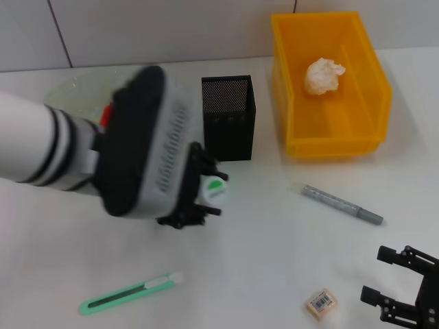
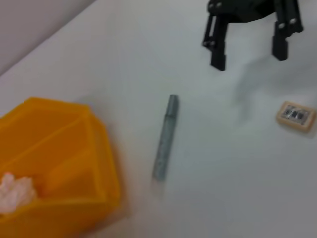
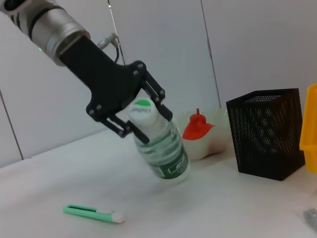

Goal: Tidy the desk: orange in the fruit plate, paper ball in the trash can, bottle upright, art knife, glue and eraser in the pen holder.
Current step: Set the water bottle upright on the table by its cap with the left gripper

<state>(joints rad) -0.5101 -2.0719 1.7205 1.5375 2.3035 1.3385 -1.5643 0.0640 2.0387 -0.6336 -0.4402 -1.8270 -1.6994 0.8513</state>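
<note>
My left gripper (image 1: 202, 195) (image 3: 146, 121) is shut on the neck of a clear bottle (image 3: 161, 146) with a white cap with a green mark (image 1: 216, 188). The bottle is tilted, its base down near the table, left of the black mesh pen holder (image 1: 228, 116) (image 3: 267, 131). The paper ball (image 1: 324, 75) (image 2: 15, 191) lies in the yellow bin (image 1: 329, 137) (image 2: 64, 148). A green art knife (image 1: 130, 293) (image 3: 94, 213) lies at the front left. A grey glue stick (image 1: 341, 204) (image 2: 166, 139) and the eraser (image 1: 321, 302) (image 2: 296, 115) lie on the table. My right gripper (image 1: 376, 275) (image 2: 247, 57) is open at the front right, beside the eraser.
A clear plate (image 3: 213, 144) with a red-orange thing (image 3: 198, 126) in it stands at the back left, behind my left arm. A tiled wall runs along the table's far edge.
</note>
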